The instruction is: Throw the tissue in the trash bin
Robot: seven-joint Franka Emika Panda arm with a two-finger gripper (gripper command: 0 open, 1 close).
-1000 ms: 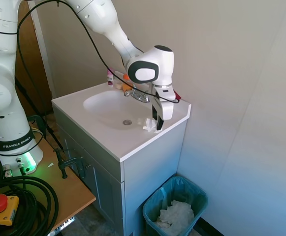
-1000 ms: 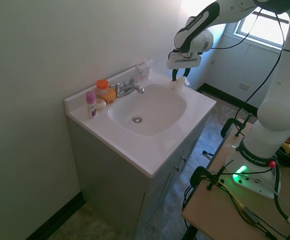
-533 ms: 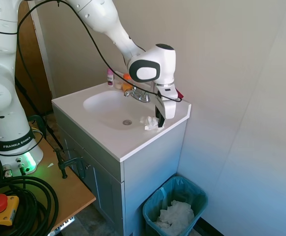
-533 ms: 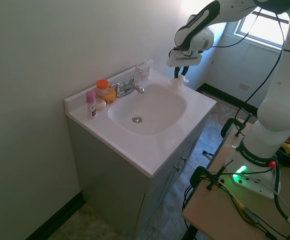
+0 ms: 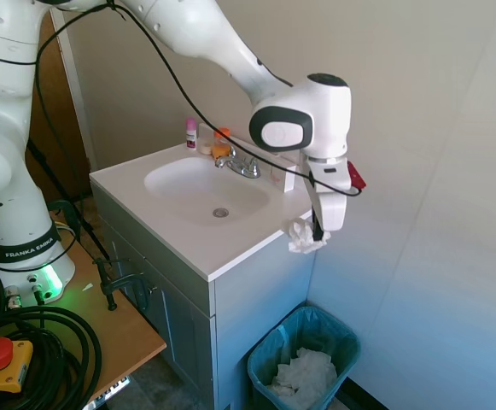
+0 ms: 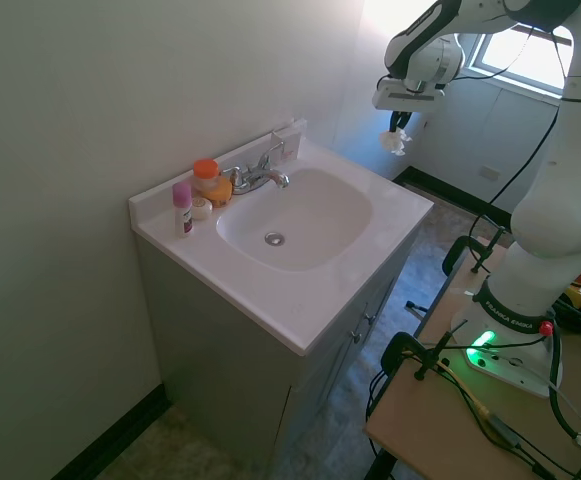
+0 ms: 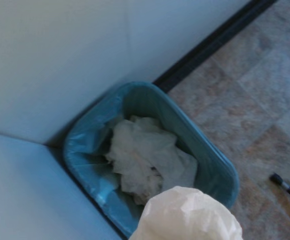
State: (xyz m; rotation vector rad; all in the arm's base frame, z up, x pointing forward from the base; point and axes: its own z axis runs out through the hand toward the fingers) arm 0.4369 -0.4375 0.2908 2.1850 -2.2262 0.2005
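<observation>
While the first exterior view shows the gripper (image 5: 319,232) pinching the tissue (image 5: 304,237) past the vanity's (image 5: 230,248) corner, above the bin (image 5: 303,354), the second exterior view hides the bin and shows the tissue (image 6: 398,139) hanging clear of the counter. From the wrist, the tissue (image 7: 187,216) sits at 6 o'clock over the bin (image 7: 149,155). White basin (image 5: 201,188), pale walls, tiled floor (image 7: 264,100). Inside the teal liner lies a crumpled paper wad (image 7: 147,160).
</observation>
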